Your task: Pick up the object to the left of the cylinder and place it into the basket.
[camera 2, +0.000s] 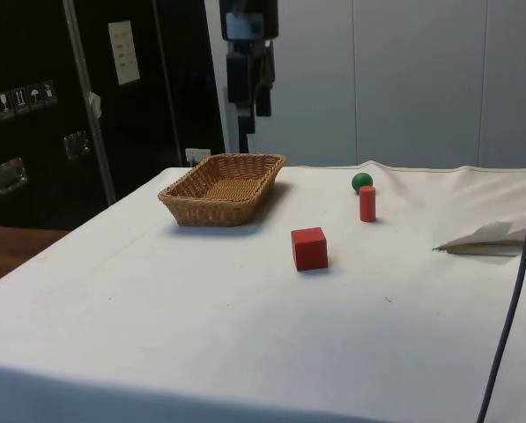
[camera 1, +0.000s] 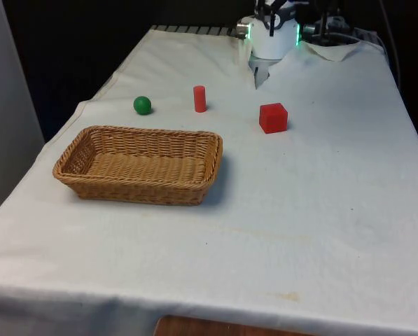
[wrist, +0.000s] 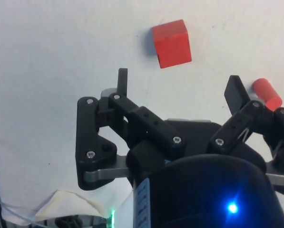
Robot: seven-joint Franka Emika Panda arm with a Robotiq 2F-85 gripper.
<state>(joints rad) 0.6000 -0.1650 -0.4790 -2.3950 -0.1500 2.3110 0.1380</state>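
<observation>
A green ball (camera 1: 142, 105) (camera 2: 361, 182) lies on the white cloth, to the front view's left of an upright red cylinder (camera 1: 199, 99) (camera 2: 367, 204) (wrist: 268, 94). To the front view's right of the cylinder sits a red cube (camera 1: 273, 117) (camera 2: 309, 248) (wrist: 171, 43). The woven basket (camera 1: 152, 131) (camera 2: 205, 211) stands nearer the camera than the ball and has nothing in it. My gripper (wrist: 179, 81) (camera 2: 252, 113) hangs high above the table, open, nothing between its fingers. In the wrist view the cube and the cylinder lie far below it.
A crumpled fold of white cloth (camera 1: 331, 49) (camera 2: 492, 238) lies at the table's far end by the robot's base. The cloth drops off the table's edge (camera 1: 89, 105) just beyond the ball on the front view's left.
</observation>
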